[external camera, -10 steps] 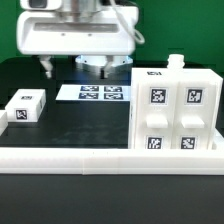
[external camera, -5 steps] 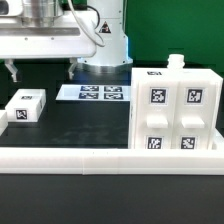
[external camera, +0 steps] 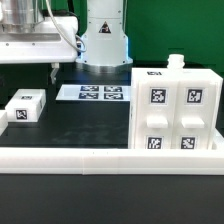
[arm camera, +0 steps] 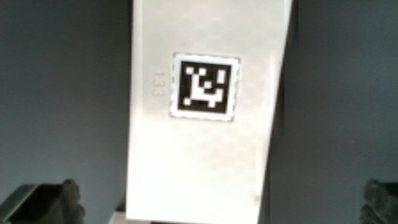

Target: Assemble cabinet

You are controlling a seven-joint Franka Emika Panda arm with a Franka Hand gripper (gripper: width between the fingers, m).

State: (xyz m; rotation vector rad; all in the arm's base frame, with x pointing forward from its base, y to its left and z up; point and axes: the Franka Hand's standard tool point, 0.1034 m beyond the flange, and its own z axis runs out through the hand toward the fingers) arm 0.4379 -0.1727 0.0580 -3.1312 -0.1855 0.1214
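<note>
The cabinet is a large white box with two tall tagged doors, standing at the exterior view's right with a small knob on top. A small loose white tagged block lies at the left. My gripper's white hand hangs at the upper left, above and behind that block, with one finger showing. In the wrist view my gripper is open. Its dark fingertips stand wide apart on either side of a long white tagged part, clear of its edges. It holds nothing.
The marker board lies flat in the middle at the back. The arm's white base stands behind it. A low white ledge runs along the front of the black table.
My hand has moved from the top middle toward the exterior view's left, uncovering the arm's base. The cabinet, block and marker board have not moved.
</note>
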